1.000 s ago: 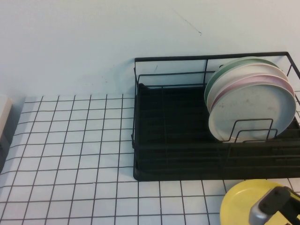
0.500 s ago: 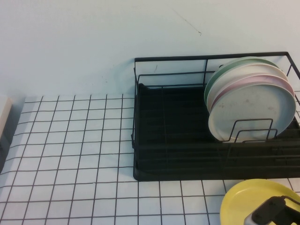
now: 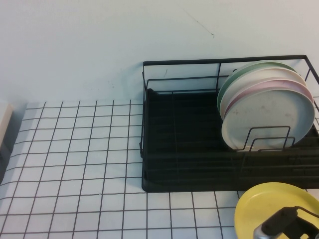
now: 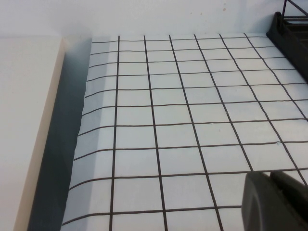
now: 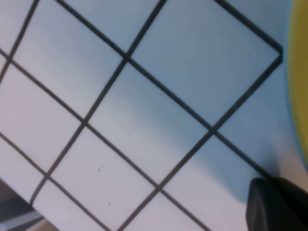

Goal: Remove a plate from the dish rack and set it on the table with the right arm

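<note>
The yellow plate lies low at the table's front right corner, just in front of the black dish rack. My right gripper is over the plate's near part but is not holding it. In the right wrist view only one black finger and a yellow strip of the plate show above the gridded table. My left gripper is shut and empty above the table's left part. It is out of the high view.
The rack's right end holds a pale blue plate in front, with pink, off-white and green plates behind it. The rack's corner shows in the left wrist view. A beige block borders the table's left edge.
My right gripper has drawn back toward the front edge and lower. The yellow plate has settled flatter, and more of its face shows.
</note>
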Tool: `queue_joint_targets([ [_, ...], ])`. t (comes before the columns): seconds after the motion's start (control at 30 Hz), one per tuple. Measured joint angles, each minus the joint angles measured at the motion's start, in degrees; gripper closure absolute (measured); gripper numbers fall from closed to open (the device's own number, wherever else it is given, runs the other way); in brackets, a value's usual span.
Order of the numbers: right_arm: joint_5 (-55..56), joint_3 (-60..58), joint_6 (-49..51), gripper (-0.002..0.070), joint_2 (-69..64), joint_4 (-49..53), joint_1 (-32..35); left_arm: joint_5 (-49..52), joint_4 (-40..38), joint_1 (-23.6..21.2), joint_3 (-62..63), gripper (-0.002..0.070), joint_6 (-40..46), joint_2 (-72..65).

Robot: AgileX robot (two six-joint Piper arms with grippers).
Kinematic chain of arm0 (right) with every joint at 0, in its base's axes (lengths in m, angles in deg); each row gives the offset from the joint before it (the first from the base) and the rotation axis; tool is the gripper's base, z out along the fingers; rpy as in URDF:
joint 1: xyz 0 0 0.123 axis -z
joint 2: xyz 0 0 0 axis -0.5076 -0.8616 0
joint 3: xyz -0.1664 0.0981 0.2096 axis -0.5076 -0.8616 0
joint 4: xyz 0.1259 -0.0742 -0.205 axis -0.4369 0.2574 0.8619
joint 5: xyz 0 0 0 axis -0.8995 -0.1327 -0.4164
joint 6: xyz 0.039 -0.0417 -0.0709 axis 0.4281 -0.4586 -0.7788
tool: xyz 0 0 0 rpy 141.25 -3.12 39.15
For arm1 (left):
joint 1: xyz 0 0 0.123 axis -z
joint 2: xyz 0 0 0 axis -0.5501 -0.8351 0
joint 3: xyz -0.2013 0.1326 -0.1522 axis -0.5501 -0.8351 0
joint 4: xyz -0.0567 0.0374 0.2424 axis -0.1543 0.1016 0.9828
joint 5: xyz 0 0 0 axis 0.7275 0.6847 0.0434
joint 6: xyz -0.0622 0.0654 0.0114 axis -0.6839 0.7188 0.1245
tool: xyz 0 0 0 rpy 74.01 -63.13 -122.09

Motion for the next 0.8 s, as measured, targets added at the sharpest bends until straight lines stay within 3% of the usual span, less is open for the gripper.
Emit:
queue_joint_targets([
  [0.27,-5.5,4.4,0.0,0.0671,3.0,0.4,0.0,0.0,0.0,0.0,0.0,0.0678,0.0,0.0],
  [0.63,-9.4,14.4,0.0,0.0671,22.5,3.3,0.0,0.0,0.0,0.0,0.0,0.0678,0.2,0.0],
  [0.8,-8.6,16.7,0.0,0.0674,29.8,-1.3,0.0,0.0,0.0,0.0,0.0,0.0678,0.2,0.0],
])
